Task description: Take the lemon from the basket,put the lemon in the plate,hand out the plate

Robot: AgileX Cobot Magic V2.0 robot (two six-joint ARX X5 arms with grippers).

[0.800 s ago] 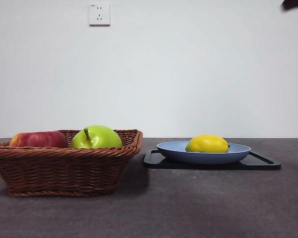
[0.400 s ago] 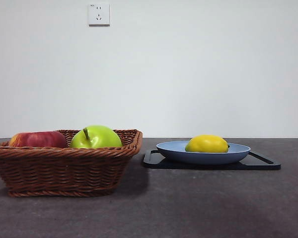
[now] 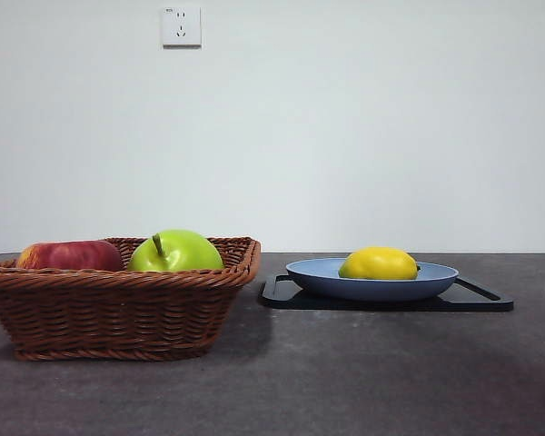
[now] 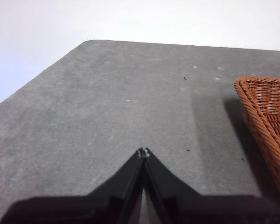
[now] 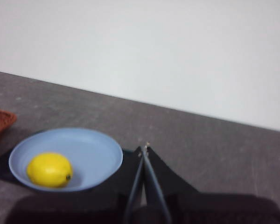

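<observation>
Right claw (image 5: 143, 148) is pressed together, holding nothing, up in the air away from the plate (image 5: 102, 149) where the lemon (image 5: 49, 170) lies. Left claw (image 4: 143, 152) is likewise pressed together over bare bench (image 4: 107, 107).

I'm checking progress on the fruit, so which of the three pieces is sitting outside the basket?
The lemon. It lies alone in the blue plate on the black tray, while the green apple and red apple sit in the basket.

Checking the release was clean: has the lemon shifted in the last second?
No. In the front view the lemon sits at the same spot on the plate, and against the wall socket its place is unchanged.
</observation>
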